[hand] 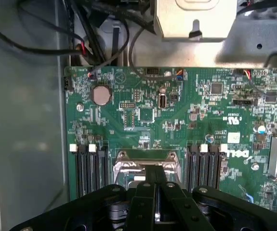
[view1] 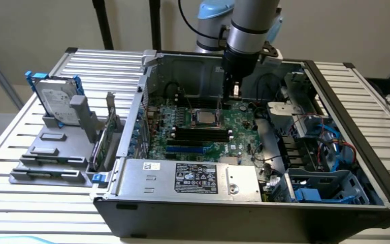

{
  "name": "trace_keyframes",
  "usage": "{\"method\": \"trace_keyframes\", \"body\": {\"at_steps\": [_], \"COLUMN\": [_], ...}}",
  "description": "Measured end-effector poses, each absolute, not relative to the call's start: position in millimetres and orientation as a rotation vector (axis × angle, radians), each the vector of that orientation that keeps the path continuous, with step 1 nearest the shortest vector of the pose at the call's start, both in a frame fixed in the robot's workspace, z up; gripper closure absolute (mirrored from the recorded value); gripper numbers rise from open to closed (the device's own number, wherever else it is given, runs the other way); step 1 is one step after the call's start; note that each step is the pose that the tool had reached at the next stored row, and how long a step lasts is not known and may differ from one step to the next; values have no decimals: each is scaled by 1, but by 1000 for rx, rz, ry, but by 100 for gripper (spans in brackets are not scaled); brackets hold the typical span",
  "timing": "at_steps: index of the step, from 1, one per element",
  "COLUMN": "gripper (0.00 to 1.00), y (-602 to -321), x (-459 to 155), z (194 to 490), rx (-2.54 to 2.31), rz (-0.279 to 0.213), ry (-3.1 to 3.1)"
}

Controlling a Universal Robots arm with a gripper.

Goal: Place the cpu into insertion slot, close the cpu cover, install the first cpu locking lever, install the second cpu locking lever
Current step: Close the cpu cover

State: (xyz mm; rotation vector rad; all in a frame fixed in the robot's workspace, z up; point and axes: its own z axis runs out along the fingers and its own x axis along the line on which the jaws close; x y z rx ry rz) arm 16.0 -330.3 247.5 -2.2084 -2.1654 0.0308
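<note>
Inside open computer case, on green circuit board: insertion slot, silver-grey cpu apparently seated within. Beside slot, cpu cover, seemingly raised; not certain. Locking levers: state not discernible, judged outstanding. Pincer close over slot, fingers drawn together, nothing plainly gripped. Progress, estimated: placing done, closing and latching left. Beneath: slatted metal counter; hard drive upright in grey rack at exterior view's left. Behind: pale wall.

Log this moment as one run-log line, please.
gripper: hovering by insertion slot | cpu: apparently seated in slot | setting: open computer case
</note>
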Motion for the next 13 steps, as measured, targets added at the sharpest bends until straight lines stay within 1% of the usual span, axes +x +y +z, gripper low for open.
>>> {"method": "trace_keyframes", "body": {"at_steps": [8,13], "gripper": [89,89], "y": [-333,-334], "x": [-9,-17], "z": [248,247], "rx": [-2202,-2192], "rz": [30,42], "ry": [-2161,-2158]}}
